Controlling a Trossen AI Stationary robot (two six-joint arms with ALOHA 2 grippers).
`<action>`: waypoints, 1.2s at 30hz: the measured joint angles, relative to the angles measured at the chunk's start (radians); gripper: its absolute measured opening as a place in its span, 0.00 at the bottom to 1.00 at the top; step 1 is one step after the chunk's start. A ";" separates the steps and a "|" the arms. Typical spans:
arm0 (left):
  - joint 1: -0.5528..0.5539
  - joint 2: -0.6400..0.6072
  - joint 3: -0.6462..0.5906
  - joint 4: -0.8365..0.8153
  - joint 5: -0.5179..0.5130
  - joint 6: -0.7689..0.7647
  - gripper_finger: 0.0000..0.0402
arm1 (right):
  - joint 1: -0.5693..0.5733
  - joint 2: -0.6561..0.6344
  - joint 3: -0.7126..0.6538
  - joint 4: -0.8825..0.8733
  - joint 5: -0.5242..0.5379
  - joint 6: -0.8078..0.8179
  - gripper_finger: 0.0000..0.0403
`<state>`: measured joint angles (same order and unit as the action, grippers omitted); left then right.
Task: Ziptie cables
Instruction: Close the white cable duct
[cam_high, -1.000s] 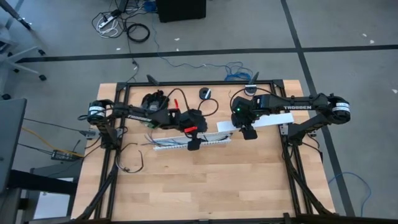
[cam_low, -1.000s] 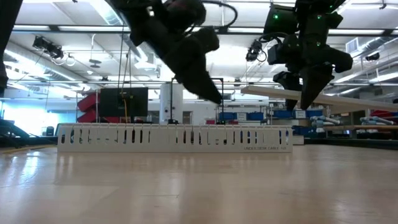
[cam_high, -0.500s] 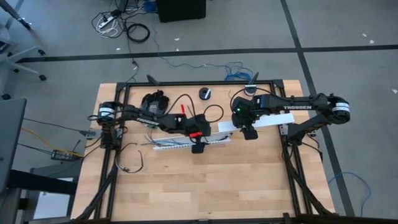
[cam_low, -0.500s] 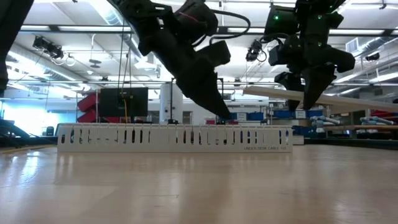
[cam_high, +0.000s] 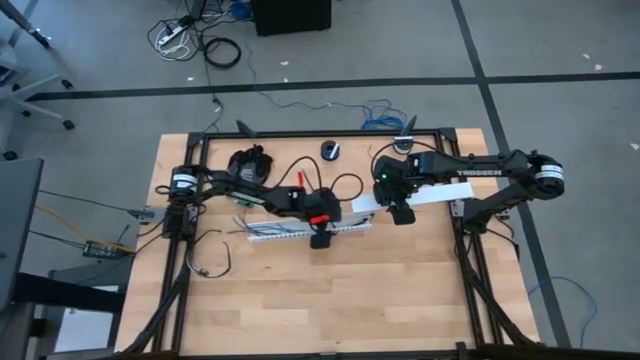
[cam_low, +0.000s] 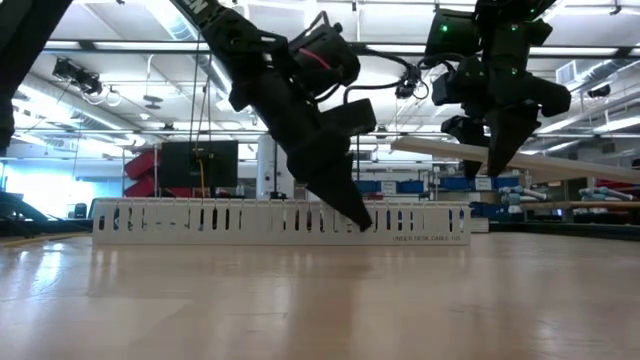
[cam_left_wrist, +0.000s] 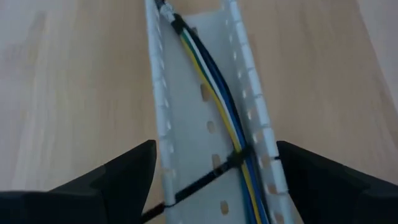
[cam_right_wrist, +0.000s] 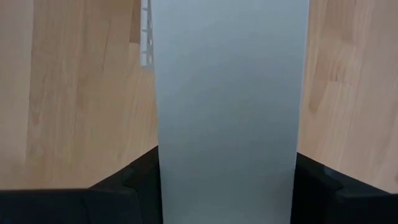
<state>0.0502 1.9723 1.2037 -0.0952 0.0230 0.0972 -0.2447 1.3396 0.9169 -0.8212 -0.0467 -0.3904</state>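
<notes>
Left claw (cam_left_wrist: 211, 180) released, straddling duct (cam_left_wrist: 205, 112) on counter (cam_high: 330, 300); cables (cam_left_wrist: 217, 106) lay inside, one ziptie (cam_left_wrist: 205, 180) across. Right claw (cam_right_wrist: 227, 180) grasped lid (cam_right_wrist: 230, 93) aloft. Judgement: lower centred, clear of slotted walls.

From above you look straight down on the whole table (cam_high: 330, 290) and both arms. At tabletop height you look level across the wood, the white slotted duct (cam_low: 280, 222) standing side-on near you, the room behind. Your left wrist camera looks closely down into that same duct (cam_left_wrist: 211, 118). Your right wrist camera sits close over a flat white strip (cam_right_wrist: 230, 106), also visible from above (cam_high: 425, 194).
</notes>
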 joint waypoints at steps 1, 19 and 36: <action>0.000 0.001 -0.001 -0.009 -0.001 0.000 0.80 | 0.000 0.000 0.000 0.000 0.000 0.000 0.57; 0.000 -0.005 0.001 -0.175 -0.019 -0.069 0.59 | 0.000 0.000 -0.001 0.005 0.000 0.005 0.57; -0.001 -0.008 0.001 -0.237 -0.007 -0.081 0.60 | 0.021 0.000 -0.051 -0.018 -0.094 0.027 0.57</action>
<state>0.0494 1.9644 1.2049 -0.3321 0.0159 0.0158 -0.2237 1.3396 0.8657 -0.8387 -0.1405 -0.3635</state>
